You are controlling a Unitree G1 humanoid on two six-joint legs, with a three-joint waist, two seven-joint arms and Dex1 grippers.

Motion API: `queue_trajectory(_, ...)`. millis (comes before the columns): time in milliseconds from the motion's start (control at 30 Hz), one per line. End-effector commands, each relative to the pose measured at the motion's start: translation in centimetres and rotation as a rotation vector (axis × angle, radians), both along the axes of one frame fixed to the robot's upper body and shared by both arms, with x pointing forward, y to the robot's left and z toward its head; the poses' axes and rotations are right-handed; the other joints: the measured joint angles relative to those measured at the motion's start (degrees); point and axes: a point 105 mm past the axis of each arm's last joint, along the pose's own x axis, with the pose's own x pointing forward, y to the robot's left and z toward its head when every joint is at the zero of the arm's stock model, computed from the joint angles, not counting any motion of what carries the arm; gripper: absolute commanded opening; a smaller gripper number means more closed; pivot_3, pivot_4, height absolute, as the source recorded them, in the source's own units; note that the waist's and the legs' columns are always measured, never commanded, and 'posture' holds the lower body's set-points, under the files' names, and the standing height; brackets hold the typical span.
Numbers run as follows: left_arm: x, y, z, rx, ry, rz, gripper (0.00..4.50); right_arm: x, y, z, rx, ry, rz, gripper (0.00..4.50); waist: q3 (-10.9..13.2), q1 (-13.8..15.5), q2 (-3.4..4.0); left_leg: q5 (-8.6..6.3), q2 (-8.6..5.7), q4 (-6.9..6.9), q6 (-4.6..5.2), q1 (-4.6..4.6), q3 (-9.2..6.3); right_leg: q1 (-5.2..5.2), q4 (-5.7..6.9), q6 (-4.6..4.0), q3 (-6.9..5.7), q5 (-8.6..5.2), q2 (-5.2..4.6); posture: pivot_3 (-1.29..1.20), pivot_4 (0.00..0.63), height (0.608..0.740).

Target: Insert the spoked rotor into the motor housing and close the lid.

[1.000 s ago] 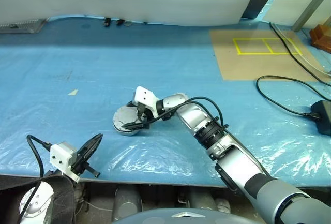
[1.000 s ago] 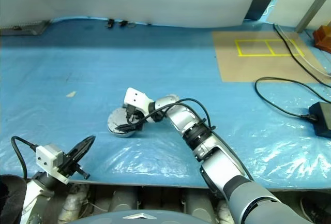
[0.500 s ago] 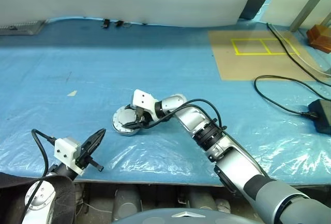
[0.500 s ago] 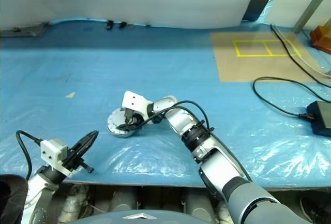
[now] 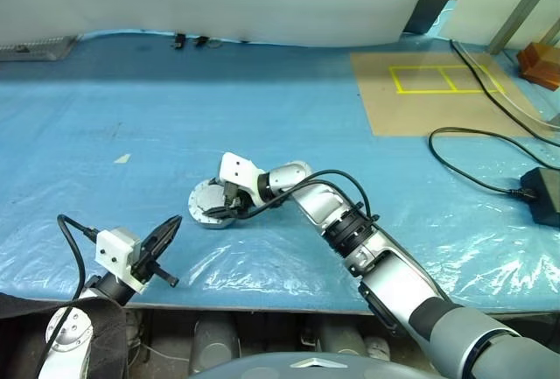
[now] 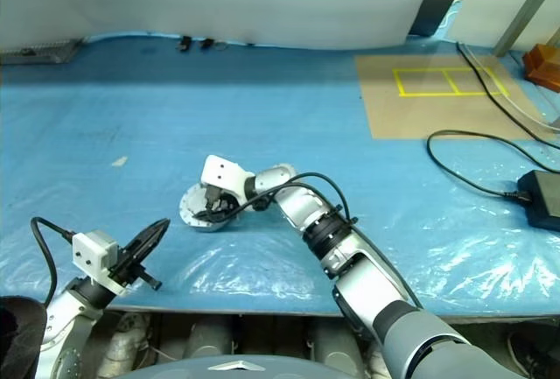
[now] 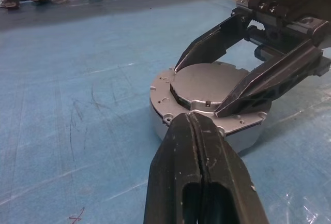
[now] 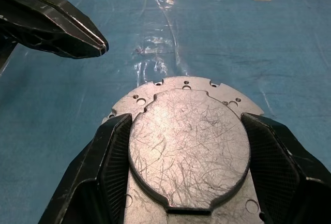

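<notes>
One lid (image 8: 189, 149): round, plain grey, scratched, holes around flange.

Head pair overhead; wrist cameras close.

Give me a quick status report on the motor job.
Right gripper straddling the lid, fingers at its sides. Lid plain face up on the motor housing. Left gripper shut, empty, nearby. Nothing in the way.

lid (image 8: 189, 149): grey metal, matt, finely scratched
sheet (image 5: 131, 116): blue plastic film, glossy, wrinkled
fingers (image 8: 77, 193): black plastic, matt, ribbed pads
board (image 5: 429, 90): brown, matt
</notes>
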Motion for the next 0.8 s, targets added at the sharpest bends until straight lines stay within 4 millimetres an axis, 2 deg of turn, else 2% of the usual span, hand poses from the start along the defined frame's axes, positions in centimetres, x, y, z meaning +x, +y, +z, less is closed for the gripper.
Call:
queue_trajectory(33,0.0,-0.4,0.7,0.012,-0.024,-0.019,0.0,0.0,-0.3,-1.3,-0.037,0.009,-0.03,2.97,0.0,0.01,0.0,0.0,0.0,0.0,0.0,0.02,0.0,0.02,0.0,0.01,0.0,0.0,0.0,0.0,0.15,0.74)
queue_trajectory(333,0.4,-0.6,0.6,0.027,-0.017,-0.038,0.0,0.7,-2.0,-3.4,-0.157,-0.066,-0.022,2.97,-0.03,0.06,0.06,0.0,-0.01,0.0,0.0,0.16,-0.02,0.13,0.03,0.13,0.01,-0.08,-0.01,0.0,0.15,0.74)
queue_trajectory(533,3.0,-1.8,1.5,0.037,0.012,-0.067,0.0,0.9,-2.1,-3.5,-0.158,-0.075,-0.031,2.97,-0.06,0.31,0.17,0.0,-0.07,0.0,0.0,0.53,-0.05,0.43,0.14,0.39,0.06,-0.23,-0.09,0.0,0.15,0.74)
queue_trajectory(667,4.9,-2.9,1.5,0.109,0.038,-0.116,0.0,0.8,-2.1,-3.2,-0.147,-0.079,-0.029,2.97,-0.07,0.3,0.18,0.0,-0.08,0.0,0.0,0.57,-0.1,0.42,0.21,0.39,0.12,-0.23,-0.09,0.0,0.15,0.74)
queue_trajectory(800,6.2,-3.2,1.1,0.173,0.073,-0.121,0.0,0.9,-1.9,-2.5,-0.126,-0.082,-0.033,2.97,-0.08,0.12,0.21,0.0,-0.08,0.02,0.0,0.52,-0.09,0.37,0.24,0.33,0.13,-0.19,-0.09,0.0,0.15,0.74)
